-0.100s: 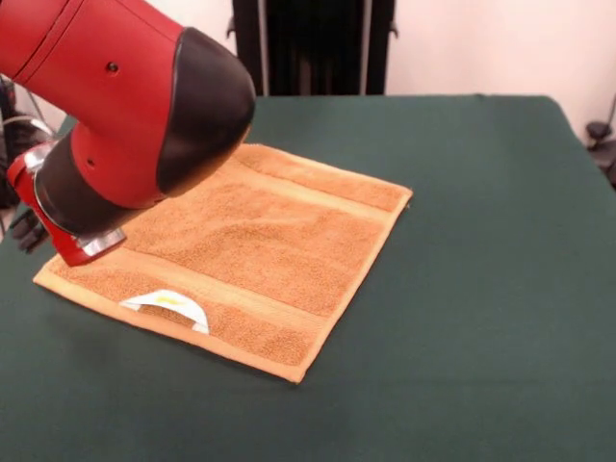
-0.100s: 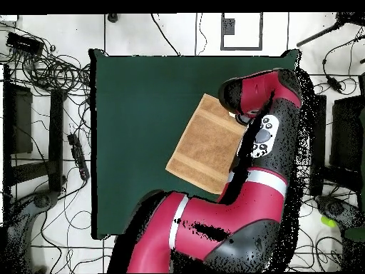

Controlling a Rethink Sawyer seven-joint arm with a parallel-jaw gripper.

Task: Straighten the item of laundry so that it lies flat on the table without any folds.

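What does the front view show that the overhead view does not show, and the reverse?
Only the front view shows the white tag near the towel's front hem and the two flat woven bands clearly. Only the overhead view shows the whole table, the cables on the floor, and the full arm bending over the towel's edge. Both show the orange towel lying spread flat on the green table, partly covered by the arm. The pincer is not clear in either.

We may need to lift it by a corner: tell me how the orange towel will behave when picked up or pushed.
The towel looks like soft terry lying flat, so it would probably droop limply. Pushed, it may bunch rather than slide on the felt-like table. It seems thin, likely light.
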